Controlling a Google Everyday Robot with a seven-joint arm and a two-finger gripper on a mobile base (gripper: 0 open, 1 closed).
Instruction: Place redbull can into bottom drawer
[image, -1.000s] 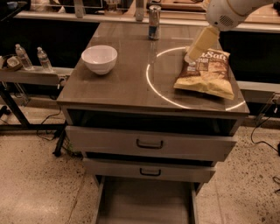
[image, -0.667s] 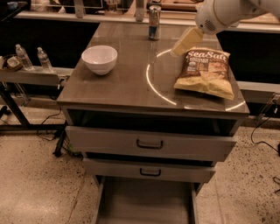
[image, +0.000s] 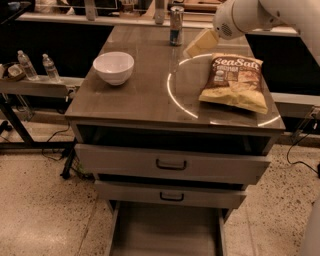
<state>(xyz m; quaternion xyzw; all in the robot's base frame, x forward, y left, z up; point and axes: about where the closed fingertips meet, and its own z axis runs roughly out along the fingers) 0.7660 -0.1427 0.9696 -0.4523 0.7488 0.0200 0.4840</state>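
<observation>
The redbull can (image: 175, 26) stands upright at the far edge of the cabinet top, silver and blue. My gripper (image: 198, 45) hangs from the white arm at the upper right, just right of the can and a little nearer to me, apart from it. The bottom drawer (image: 167, 231) is pulled out at the foot of the cabinet, its flat grey floor bare.
A white bowl (image: 113, 67) sits on the left of the cabinet top (image: 135, 95). A chip bag (image: 234, 80) lies on the right. Two upper drawer fronts (image: 170, 164) stand slightly out. Two water bottles (image: 37, 66) stand on a side shelf at the left.
My gripper has moved left and away from above the chip bag toward the redbull can.
</observation>
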